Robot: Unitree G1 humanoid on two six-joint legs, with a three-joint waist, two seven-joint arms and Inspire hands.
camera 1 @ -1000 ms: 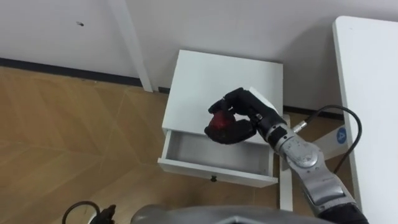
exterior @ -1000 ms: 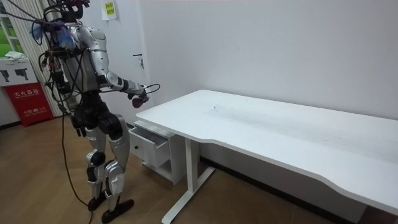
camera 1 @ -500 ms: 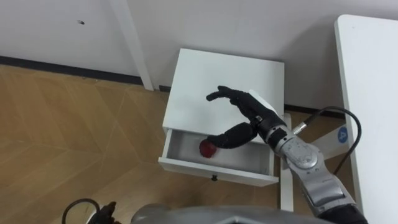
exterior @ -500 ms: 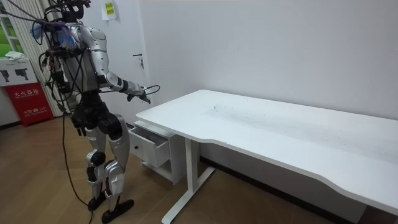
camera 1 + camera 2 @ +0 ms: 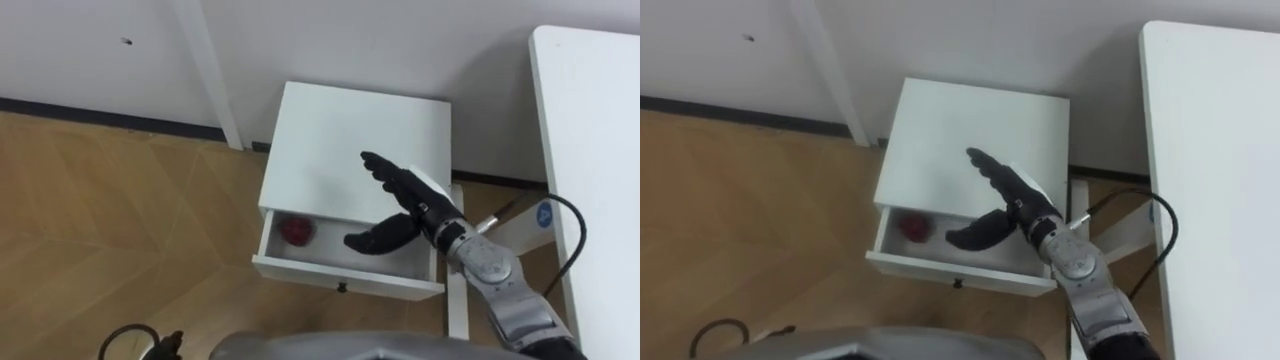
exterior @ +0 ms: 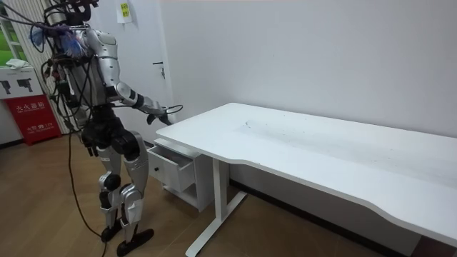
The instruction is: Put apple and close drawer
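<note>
two head cameras, set side by side, looked steeply down from close above a white cabinet (image 5: pixel 350 130), its open drawer (image 5: pixel 340 277) and a desk (image 5: pixel 590 150) edge. the room camera stood well off, level, sharing that cabinet, drawer and desk.

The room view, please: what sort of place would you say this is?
Probably an office or lab room: a long white desk, a white drawer cabinet beside it, wood flooring and a red sign.
</note>
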